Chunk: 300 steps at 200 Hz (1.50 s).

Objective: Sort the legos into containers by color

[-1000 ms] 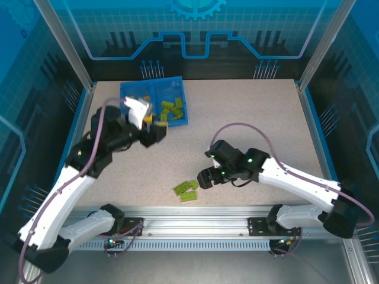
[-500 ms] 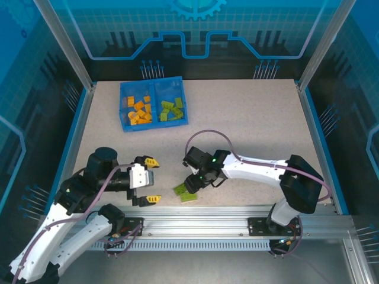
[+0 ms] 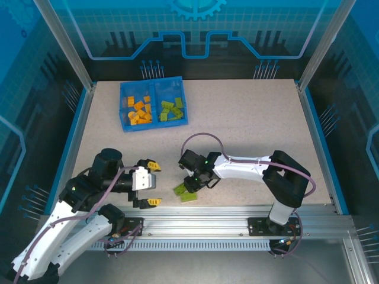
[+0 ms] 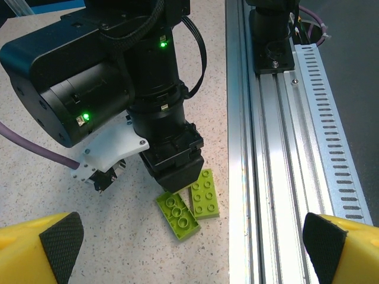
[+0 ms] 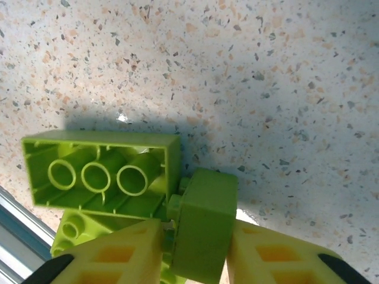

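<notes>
Speckled surface (image 3: 249,118), near its front edge: right tool (image 4: 177,180) clenched on a lime lego (image 5: 204,228), an upturned lego (image 5: 100,174) touching alongside; left tool (image 3: 153,182) released, nearby.

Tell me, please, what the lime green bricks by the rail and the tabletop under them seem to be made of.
Lime green bricks: moulded plastic, smooth with a slight sheen; the upturned one shows thin walls and hollow tubes. Tabletop: probably a speckled stone-look laminate or composite, fairly matte; the look leaves open which.
</notes>
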Each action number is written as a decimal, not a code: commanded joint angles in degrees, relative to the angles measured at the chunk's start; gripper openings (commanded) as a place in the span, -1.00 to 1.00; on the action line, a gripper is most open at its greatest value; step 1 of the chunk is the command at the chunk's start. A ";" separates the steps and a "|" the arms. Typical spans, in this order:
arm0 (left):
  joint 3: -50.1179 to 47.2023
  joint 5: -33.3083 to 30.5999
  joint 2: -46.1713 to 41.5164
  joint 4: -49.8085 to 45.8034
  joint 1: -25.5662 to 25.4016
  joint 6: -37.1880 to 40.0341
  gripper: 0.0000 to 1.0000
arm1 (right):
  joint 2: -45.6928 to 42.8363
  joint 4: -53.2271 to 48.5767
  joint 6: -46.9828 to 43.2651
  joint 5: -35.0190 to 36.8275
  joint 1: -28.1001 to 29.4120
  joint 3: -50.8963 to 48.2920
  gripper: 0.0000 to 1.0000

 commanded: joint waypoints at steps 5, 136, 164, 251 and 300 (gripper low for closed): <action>-1.25 0.70 -0.55 2.39 -0.25 1.22 0.97 | -2.74 -0.95 0.36 3.17 0.92 0.32 -0.47; -4.09 -13.30 -9.37 15.10 -0.30 -19.15 0.97 | -2.87 1.58 -10.07 13.60 -8.13 29.26 -0.49; -3.95 -17.05 -9.13 14.09 -0.29 -25.33 0.97 | 9.26 3.27 -13.95 11.34 -12.91 41.31 -0.50; 2.55 -50.11 0.46 4.53 -0.20 -76.84 0.97 | 53.75 -15.70 -17.47 7.35 -18.17 98.68 -0.45; 1.52 -47.23 4.88 0.76 -0.15 -92.98 0.96 | 54.56 -14.76 -16.60 4.27 -18.38 97.62 -0.25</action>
